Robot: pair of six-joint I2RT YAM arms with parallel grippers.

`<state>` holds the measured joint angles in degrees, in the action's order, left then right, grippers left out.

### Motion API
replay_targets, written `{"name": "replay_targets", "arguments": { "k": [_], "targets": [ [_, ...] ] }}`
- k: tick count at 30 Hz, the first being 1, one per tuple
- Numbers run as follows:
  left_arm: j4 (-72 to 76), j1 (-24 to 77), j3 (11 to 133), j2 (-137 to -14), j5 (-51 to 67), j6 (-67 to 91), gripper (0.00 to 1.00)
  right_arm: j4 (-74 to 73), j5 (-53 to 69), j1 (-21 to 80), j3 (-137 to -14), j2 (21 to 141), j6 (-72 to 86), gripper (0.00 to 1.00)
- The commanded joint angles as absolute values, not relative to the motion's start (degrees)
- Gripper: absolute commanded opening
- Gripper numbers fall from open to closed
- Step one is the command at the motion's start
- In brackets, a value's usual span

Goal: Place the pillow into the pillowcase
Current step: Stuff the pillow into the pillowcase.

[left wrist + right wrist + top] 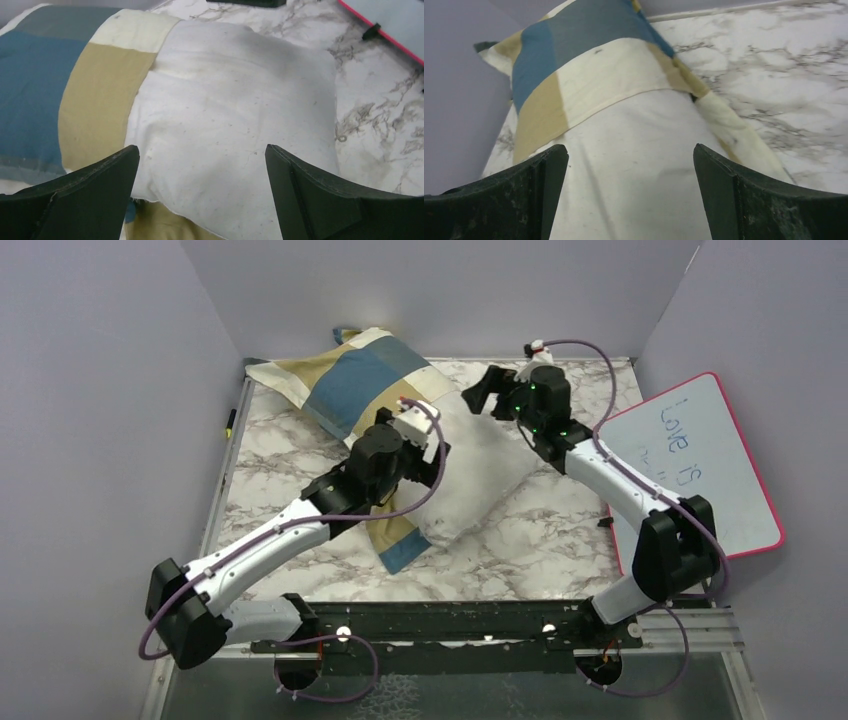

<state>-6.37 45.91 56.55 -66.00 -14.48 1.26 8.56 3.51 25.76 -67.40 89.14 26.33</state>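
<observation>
Lying diagonally across the marble-patterned table (540,540), the pillow (480,475) is the landmark here. Its far-left end is tucked inside the pillowcase (350,380), and its near-right end sticks out bare. Left of the pillow, the case is a thin, limp sack of blue, tan and cream blocks. It is filled out where the cushion has entered, and its hemmed cream mouth lies across the pillow's middle. A tan and blue corner of the case also peeks out from under the pillow's near-left edge, so the lower layer appears to lie beneath it. Over the pillow's left flank, close to that hem, hangs the left gripper (201,148). Its jaws are spread wide and hold nothing, probably set there to take up the case's edge. The pillow itself is plump, off-white, faintly speckled and softly creased, and it looks yielding enough to bunch if pushed. Above the pillow's far-right side the right gripper (630,147) faces the mouth of the case, its jaws likewise splayed and empty. Well right of the pillow, a rigid pink-rimmed whiteboard (700,465) rests at the table's edge.
</observation>
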Motion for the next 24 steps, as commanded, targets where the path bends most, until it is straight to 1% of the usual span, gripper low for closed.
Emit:
{"name": "replay_targets", "arguments": {
  "k": [1,6,9,15,19,20,21,24],
  "targets": [
    [-11.85,51.16,64.61,-73.29,-15.2,-11.69,0.99,1.3,5.45,19.41,-66.8,85.93,24.87,1.0],
    [-17.86,59.79,73.59,-84.63,-25.03,-15.7,0.98,-2.97,6.41,12.64,-65.79,85.18,26.96,1.0],
    [-19.85,63.45,77.06,-90.23,-27.92,-15.52,0.99,-3.67,6.91,10.06,-64.71,84.21,26.69,1.0],
    [-22.21,66.48,81.38,-101.47,-28.84,-16.85,0.98,-3.6,8.05,8.44,-64.01,83.57,26.02,1.0],
    [-24.22,65.99,81.12,-111.94,-38.54,-18.66,0.98,-4.89,8.55,7.85,-64.07,83.96,26.85,1.0],
    [-24.59,65.43,81.05,-113.47,-41.22,-18.68,0.91,-5.32,8.67,7.82,-64.15,83.85,27.22,1.0],
    [-24.73,64.48,81.15,-114.35,-43.54,-18.19,0.76,-5.88,8.77,7.74,-64.28,83.62,27.51,1.0],
    [-24.98,61.25,82.71,-112.09,-45.29,-16.74,0.17,-6.44,8.68,7.69,-63.73,81.81,28.69,1.0]
  ]
}}
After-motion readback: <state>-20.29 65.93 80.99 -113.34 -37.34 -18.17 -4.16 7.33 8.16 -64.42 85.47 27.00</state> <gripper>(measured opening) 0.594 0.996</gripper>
